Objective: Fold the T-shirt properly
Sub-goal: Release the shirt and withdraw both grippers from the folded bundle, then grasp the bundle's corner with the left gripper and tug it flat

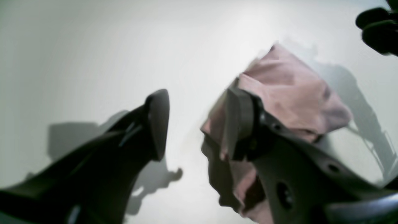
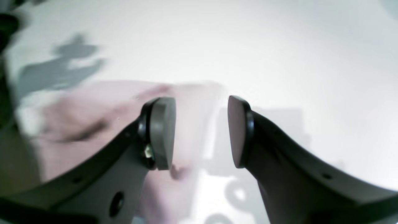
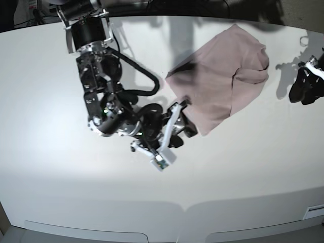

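1. My right gripper (image 3: 183,117) sits near the middle of the worktop (image 3: 50,167), at the near-left edge of the shirt (image 3: 220,81). In the right wrist view its pads (image 2: 161,133) stand apart with pink cloth blurred behind the gap; I cannot tell whether any cloth is between them.
2. The shirt lies partly folded toward the far right corner of the worktop, one flap doubled over on its right side.
3. It looks light, soft and limp, so I judge it will sag and slide on the smooth top; best taken by an edge or corner, pinching every layer.
4. My left gripper (image 3: 306,86) waits at the right edge, just clear of the shirt, jaws part open and empty.
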